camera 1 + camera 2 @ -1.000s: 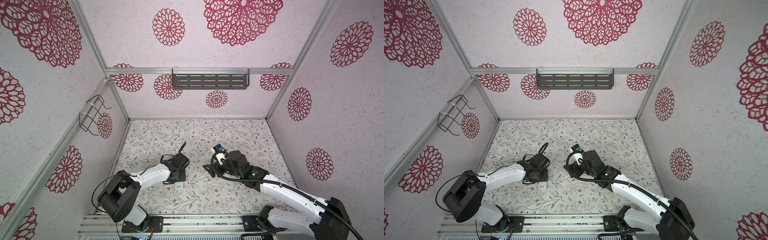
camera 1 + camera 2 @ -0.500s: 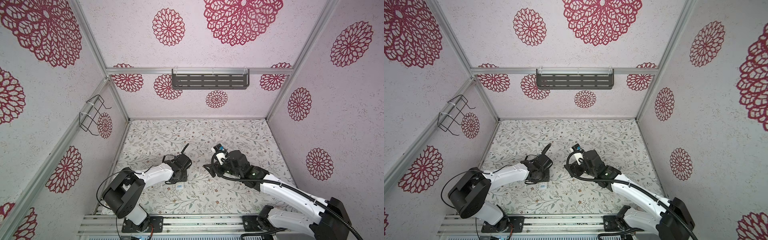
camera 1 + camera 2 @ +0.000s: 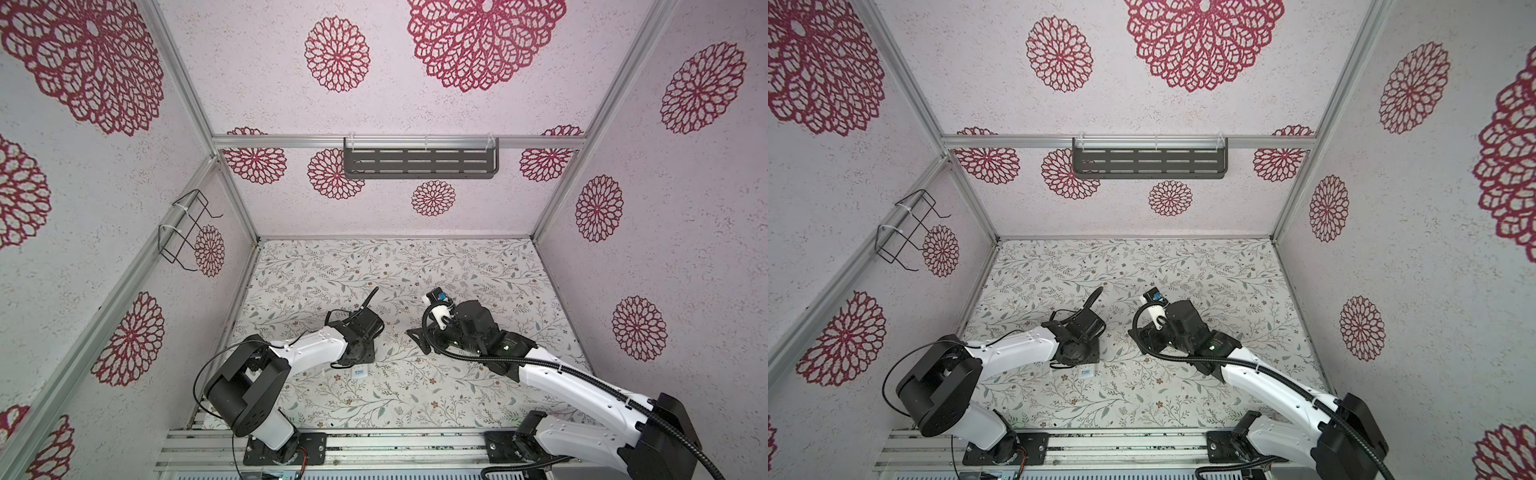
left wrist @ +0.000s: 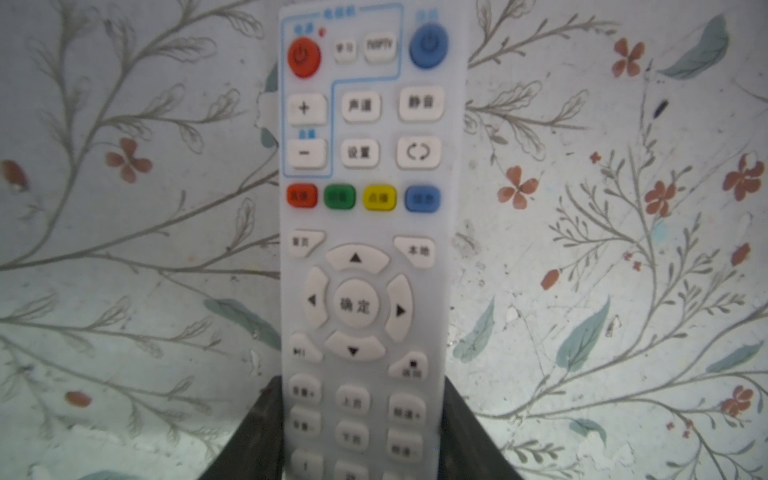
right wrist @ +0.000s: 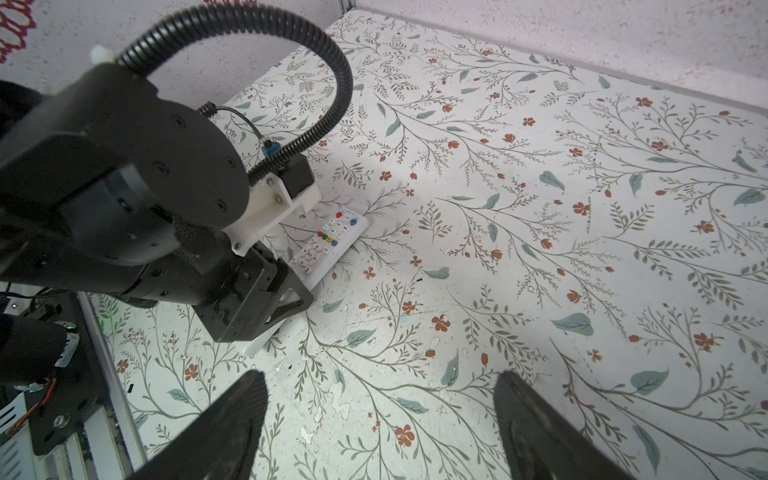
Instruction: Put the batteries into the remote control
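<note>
The left claw is closed narrowly on the remote control, one finger on each long edge, near the number-key end. The remote sits left of centre in the near half of the surface, button side up, with its coloured-button end pointing far. Whether it rests flat or is just lifted I cannot tell. In a top view only its near end shows beyond the claw.

The right claw is spread wide and holds nothing, hovering right of centre and facing the remote. No batteries show in any view.

This looks like the end of setting the remote down, just before letting go. With the buttons up, the battery bay probably faces down, but the next move is likely to open the left claw and let go of the remote.
</note>
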Controlling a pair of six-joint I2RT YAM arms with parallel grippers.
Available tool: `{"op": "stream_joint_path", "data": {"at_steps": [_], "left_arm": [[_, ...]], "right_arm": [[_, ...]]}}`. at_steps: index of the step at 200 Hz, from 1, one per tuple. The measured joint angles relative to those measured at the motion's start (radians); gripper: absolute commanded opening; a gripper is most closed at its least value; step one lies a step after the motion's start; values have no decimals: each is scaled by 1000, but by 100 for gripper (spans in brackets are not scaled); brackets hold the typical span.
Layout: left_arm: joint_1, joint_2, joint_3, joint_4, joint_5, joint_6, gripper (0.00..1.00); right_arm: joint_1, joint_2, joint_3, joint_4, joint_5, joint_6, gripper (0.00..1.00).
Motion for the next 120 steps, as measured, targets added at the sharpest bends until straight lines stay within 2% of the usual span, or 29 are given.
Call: {"op": "stream_joint_path", "data": {"at_steps": [120], "left_arm": [[-2,-8,-7,2,-3,-16,70]], "right_arm": [[0,-1,1,-11,4,0,89]]}}
